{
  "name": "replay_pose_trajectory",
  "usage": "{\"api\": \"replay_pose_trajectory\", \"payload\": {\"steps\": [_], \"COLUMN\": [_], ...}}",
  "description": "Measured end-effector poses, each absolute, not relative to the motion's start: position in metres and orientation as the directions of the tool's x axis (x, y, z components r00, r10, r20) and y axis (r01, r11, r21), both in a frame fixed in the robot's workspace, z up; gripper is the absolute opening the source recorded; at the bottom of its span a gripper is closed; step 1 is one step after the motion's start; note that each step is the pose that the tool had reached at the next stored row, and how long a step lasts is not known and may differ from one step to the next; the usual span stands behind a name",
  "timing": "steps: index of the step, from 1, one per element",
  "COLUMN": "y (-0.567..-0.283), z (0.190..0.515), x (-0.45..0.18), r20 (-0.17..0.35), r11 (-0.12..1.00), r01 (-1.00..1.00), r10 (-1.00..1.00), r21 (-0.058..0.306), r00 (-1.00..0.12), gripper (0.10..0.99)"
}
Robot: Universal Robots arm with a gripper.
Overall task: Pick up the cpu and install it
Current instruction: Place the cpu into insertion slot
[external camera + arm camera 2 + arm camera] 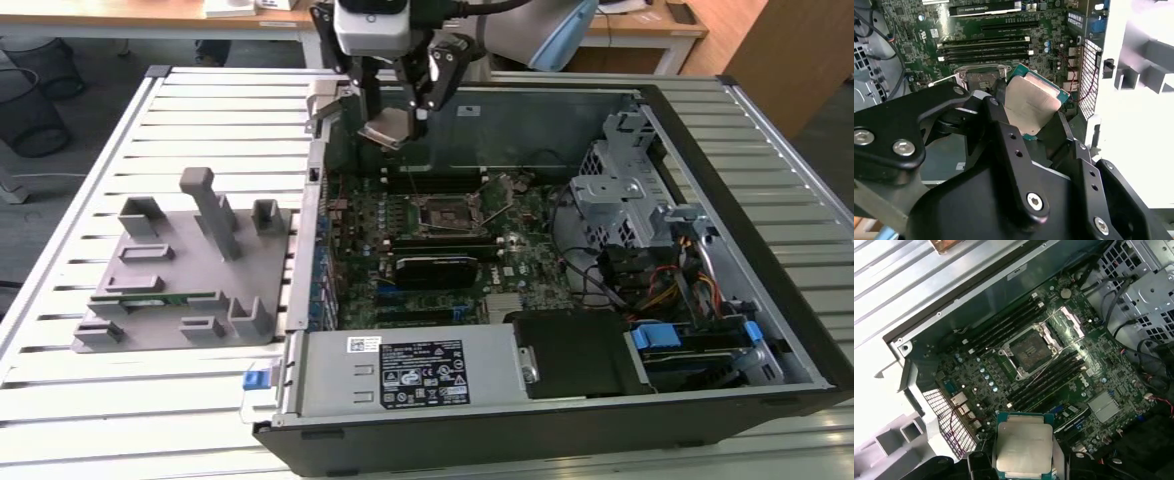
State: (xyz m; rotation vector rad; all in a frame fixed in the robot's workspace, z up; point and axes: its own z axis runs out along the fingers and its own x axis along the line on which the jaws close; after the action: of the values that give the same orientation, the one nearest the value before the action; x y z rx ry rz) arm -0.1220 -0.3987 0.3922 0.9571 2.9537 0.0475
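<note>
1. The gripper point(1024, 464) is clamped on the cpu point(1024, 447). Its black fingers point(999, 107) press on two opposite edges, and the silver lid stays bare between them.
2. The cpu hangs tilted in the air above the case point(747, 250), near the case's far edge and toward the corner on the exterior view's left. It touches nothing but the fingers.
3. Handling, as a judgement: the chip is light, thin and stiff. Its polished lid is likely slippery, and the contact face under it is likely easy to damage. The thin rim at two opposite edges is the sound place to hold it, as it is held here.
4. Below it, the socket point(1029, 351) sits near the middle of the motherboard point(1104, 390). The socket is empty and its retaining frame appears swung open. Memory slots point(999, 330) run along both sides of it.
5. At the case's near edge lies the power supply point(340, 380). It carries a white label point(424, 375) with dark print and symbols, too small to read.
6. A small pale sticker point(1016, 274) on the case's inner wall is also illegible.
7. Beside the case, on the exterior view's left, a grey holder point(187, 270) stands on the slatted table point(227, 120). A green memory stick point(154, 298) lies in the holder.
</note>
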Motion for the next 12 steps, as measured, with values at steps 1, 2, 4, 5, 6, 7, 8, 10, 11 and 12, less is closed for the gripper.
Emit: {"api": "replay_pose_trajectory", "payload": {"steps": [1,2,4,5,6,7,8,10,11,12], "y": [-0.3987,-0.3987,-0.3986,-0.3986,-0.3986,-0.3986,-0.3986,-0.3985,-0.3985,-0.3985], "z": [0.3921,0.3921,0.392,0.392,0.392,0.392,0.392,0.3919,0.3919,0.3918], "x": [-0.122,-0.122,-0.122,-0.122,-0.122,-0.122,-0.122,-0.122,-0.122,-0.122], "r20": [-0.025,-0.025,-0.025,-0.025,-0.025,-0.025,-0.025,-0.025,-0.025,-0.025], "r11": [0.8,0.791,0.772,0.762,0.751,0.741,0.73,0.709,0.698,0.686], "r01": [0.598,0.61,0.635,0.647,0.659,0.67,0.682,0.704,0.715,0.726], "r10": [0.599,0.611,0.636,0.648,0.66,0.671,0.683,0.705,0.716,0.727], "r21": [0.04,0.04,0.04,0.04,0.04,0.04,0.04,0.04,0.04,0.04], "r00": [-0.8,-0.791,-0.771,-0.761,-0.751,-0.741,-0.73,-0.709,-0.697,-0.686], "gripper": [0.537,0.537,0.537,0.537,0.537,0.537,0.537,0.537,0.537,0.537]}}
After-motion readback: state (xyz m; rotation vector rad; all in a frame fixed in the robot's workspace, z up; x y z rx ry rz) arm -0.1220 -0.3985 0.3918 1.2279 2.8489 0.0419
